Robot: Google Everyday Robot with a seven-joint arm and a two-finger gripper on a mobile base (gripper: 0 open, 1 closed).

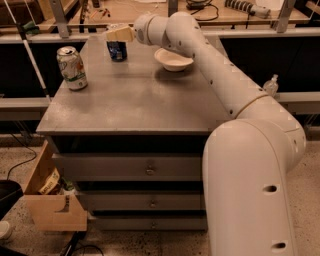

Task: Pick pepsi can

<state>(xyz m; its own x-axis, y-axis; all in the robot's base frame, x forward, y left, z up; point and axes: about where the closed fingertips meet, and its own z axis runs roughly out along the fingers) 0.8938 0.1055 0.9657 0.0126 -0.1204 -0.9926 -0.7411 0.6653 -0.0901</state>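
The pepsi can is dark blue and stands upright at the far left-centre of the grey table top. My gripper, with its beige tip, sits right at the can's top and hides its upper part. I cannot tell whether it touches the can. The white arm reaches in from the lower right across the table.
A white-and-green can stands near the table's left edge. A white bowl sits right of the pepsi can, under the arm. The table has drawers below. A cardboard box lies on the floor at left. A workbench runs behind.
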